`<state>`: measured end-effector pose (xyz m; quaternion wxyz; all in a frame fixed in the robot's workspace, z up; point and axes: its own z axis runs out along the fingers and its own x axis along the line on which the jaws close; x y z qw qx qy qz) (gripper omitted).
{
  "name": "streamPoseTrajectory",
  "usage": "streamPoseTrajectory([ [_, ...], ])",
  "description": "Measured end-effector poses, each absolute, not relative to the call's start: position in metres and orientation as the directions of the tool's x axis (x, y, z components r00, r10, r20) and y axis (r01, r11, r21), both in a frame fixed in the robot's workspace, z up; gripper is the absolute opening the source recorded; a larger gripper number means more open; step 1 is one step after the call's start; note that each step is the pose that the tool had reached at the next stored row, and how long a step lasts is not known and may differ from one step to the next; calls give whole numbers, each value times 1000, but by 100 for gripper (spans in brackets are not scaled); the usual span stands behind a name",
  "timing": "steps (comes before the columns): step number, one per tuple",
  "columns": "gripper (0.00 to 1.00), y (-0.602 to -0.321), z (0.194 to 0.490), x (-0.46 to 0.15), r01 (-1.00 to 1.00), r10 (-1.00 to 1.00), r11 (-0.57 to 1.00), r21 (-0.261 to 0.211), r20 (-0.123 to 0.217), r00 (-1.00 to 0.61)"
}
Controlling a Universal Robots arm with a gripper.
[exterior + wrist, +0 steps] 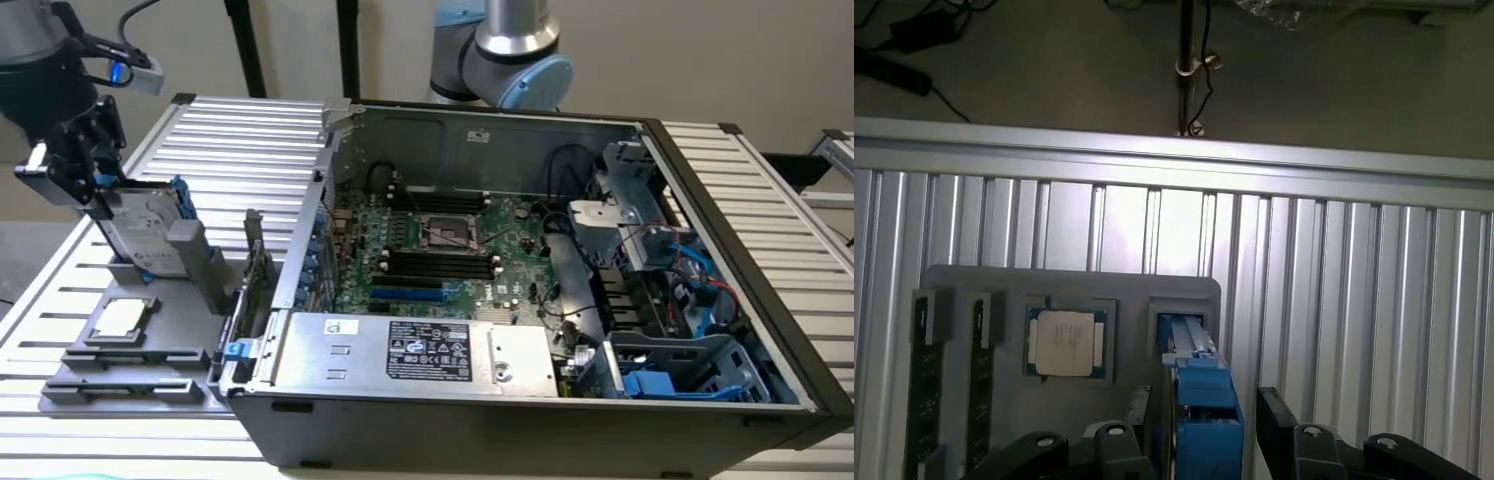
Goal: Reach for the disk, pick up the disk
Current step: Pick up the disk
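The disk (144, 232), a silver-grey drive with a blue carrier frame, stands on edge in a slot of the grey fixture (160, 352) at the exterior view's left. My gripper (91, 185) hangs just above and beside the disk's top edge, jaws open. In the wrist view the disk's blue edge (1204, 415) runs between my two black fingers (1281, 425), with a gap on each side and no contact. The gripper (1204, 435) holds nothing.
A small square silver chip (119, 319) lies in a fixture pocket beside the disk, also seen from the wrist (1064, 342). An open computer case (534, 280) fills the ribbed metal table (214, 125) to the exterior view's right. The arm's base (505, 50) stands behind it.
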<state>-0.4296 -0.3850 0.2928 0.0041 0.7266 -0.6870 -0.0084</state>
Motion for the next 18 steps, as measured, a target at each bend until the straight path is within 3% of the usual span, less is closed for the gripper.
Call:
streamPoseTrajectory([
  [2,52,-385,293,-429,-998,-998,-56,18,-7,56],
  [5,39,-385,293,-429,-998,-998,-56,17,-7,56],
  [18,33,-391,293,-429,-998,-998,-56,17,-7,56],
])
